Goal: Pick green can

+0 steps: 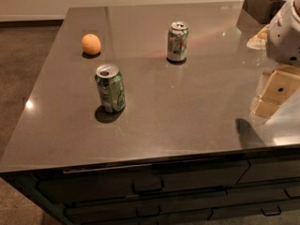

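The green can (110, 88) stands upright on the dark grey countertop (187, 107), left of centre and toward the front edge. It has a deep green body with pale label marks and a silver top with an open tab. My gripper (274, 93) shows as beige parts under the white arm (286, 32) at the right edge, above the counter. It is well to the right of the green can and apart from it, holding nothing that I can see.
A paler silver-white can (177, 41) with light green print stands farther back, right of centre. An orange (91, 44) lies at the back left. A dark container (262, 3) sits at the back right corner. Drawers (147, 186) run below the front edge.
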Robot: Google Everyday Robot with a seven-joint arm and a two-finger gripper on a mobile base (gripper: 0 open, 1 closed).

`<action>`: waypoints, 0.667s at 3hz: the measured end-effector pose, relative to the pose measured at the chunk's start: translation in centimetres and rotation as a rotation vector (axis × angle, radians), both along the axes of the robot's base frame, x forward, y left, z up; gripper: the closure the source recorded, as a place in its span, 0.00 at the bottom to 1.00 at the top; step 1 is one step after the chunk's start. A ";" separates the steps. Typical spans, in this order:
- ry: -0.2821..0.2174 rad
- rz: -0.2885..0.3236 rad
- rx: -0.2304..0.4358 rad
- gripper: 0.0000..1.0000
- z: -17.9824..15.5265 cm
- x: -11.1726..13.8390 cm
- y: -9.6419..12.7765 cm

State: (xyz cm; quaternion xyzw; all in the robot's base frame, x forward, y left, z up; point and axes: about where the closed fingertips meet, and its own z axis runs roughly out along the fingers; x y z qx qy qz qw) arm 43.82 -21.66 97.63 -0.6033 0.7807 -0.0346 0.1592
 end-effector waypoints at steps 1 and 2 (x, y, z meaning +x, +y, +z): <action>0.000 0.000 0.000 0.00 0.0 0.0 0.0; -0.011 0.014 0.022 0.00 0.5 0.4 1.0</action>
